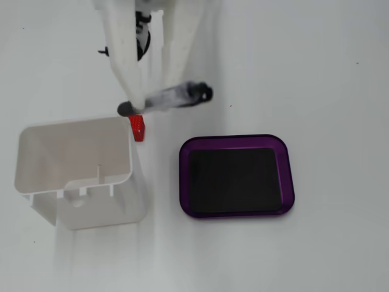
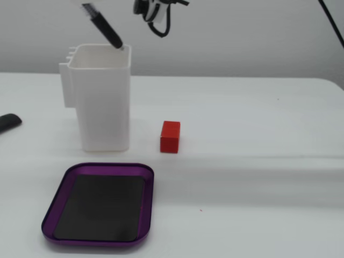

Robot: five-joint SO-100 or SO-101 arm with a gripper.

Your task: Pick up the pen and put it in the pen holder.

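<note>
The pen (image 1: pixel 170 97), dark and motion-blurred, lies slanted in the air just past the far right corner of the white pen holder (image 1: pixel 137 194). In the other fixed view the pen (image 2: pixel 102 25) is tilted, its lower end touching the holder's (image 2: pixel 102 102) back right rim, with no finger around it. My gripper (image 1: pixel 153 98) comes in from the top, high above. Its two white fingers (image 1: pixel 129 67) stand apart and the pen shows below and across them. Only a wrist part with a black cable (image 2: pixel 155 15) shows at the top of that other view.
A small red block (image 1: pixel 138 128) stands by the holder's right side, also seen in the other fixed view (image 2: pixel 170 136). A purple tray with a black inside (image 1: pixel 237 140) lies to the right, nearer the camera in the other view (image 2: pixel 107 167). A dark object (image 2: pixel 8 122) lies at the left edge.
</note>
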